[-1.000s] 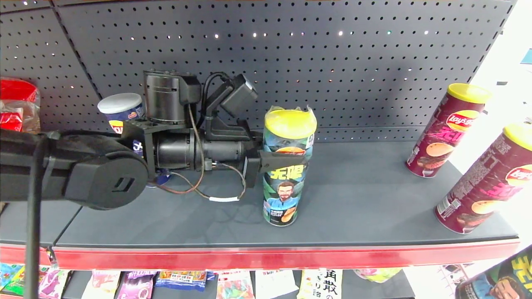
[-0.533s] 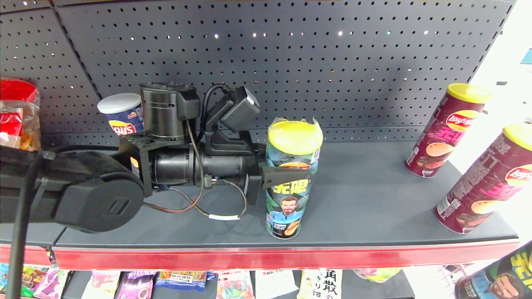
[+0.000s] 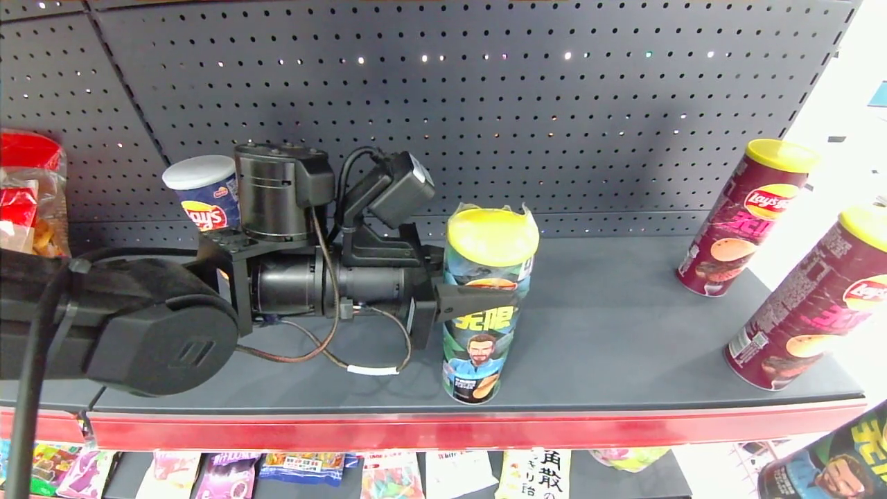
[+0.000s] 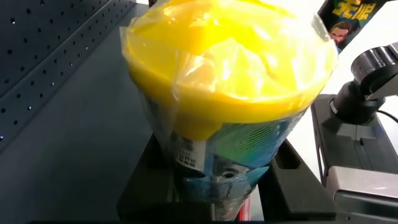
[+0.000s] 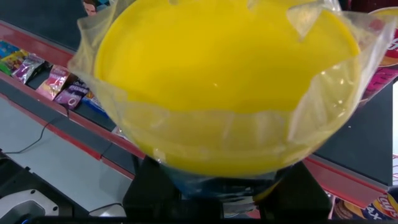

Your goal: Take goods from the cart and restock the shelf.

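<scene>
Gripping the green can upright at the near edge of the shelf, our left gripper jaws clamped on its sides, our right gripper holding a second can low right, maroon cans standing at the right, blue can far left.

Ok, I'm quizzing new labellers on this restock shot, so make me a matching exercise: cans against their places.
Things: 1 blue can; 2 maroon cans; 3 green can A, in the left gripper; 4 green can B, in the right gripper.
Places: a right end of the shelf; b back left of it; c mid-shelf, near the front edge; d below its right front corner.
Pairs: 1-b; 2-a; 3-c; 4-d.
</scene>
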{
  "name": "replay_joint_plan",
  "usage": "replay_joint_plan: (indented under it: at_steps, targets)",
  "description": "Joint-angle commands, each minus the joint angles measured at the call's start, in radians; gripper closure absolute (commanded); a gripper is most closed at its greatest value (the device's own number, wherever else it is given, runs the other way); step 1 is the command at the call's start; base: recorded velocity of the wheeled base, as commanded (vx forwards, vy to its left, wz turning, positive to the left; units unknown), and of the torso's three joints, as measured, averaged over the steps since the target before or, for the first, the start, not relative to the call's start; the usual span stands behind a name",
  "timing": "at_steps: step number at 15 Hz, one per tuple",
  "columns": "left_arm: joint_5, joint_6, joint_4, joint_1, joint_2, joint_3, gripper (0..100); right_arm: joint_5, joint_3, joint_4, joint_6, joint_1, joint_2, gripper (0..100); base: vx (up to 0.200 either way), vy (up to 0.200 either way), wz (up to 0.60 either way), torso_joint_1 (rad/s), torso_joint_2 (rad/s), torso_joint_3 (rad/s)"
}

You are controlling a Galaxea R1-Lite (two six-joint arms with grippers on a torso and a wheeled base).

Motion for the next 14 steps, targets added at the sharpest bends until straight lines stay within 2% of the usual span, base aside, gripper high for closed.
replay_joint_plan:
  at_steps: [1, 10, 11, 14]
  targets:
    - [0.000, -0.002, 0.001, -0.001, -0.005, 0.011, 100, 0.001, 0.000, -0.001, 0.001, 0.000, 0.001, 100, 0.000, 0.000, 0.00, 0.000, 0.00, 0.000]
    - [0.000, -0.002, 0.000, -0.019, -0.024, 0.056, 100, 0.001, -0.002, -0.001, 0.001, 0.000, -0.002, 100, 0.000, 0.000, 0.00, 0.000, 0.00, 0.000]
    - [0.002, 0.001, -0.007, -0.020, -0.028, 0.063, 0, -0.001, -0.006, -0.001, 0.001, 0.000, -0.002, 100, 0.000, 0.000, 0.00, 0.000, 0.00, 0.000]
    - [0.005, -0.005, -0.053, -0.020, -0.036, 0.105, 0, 0.007, -0.009, 0.001, -0.002, 0.003, 0.006, 100, 0.000, 0.000, 0.00, 0.000, 0.00, 0.000]
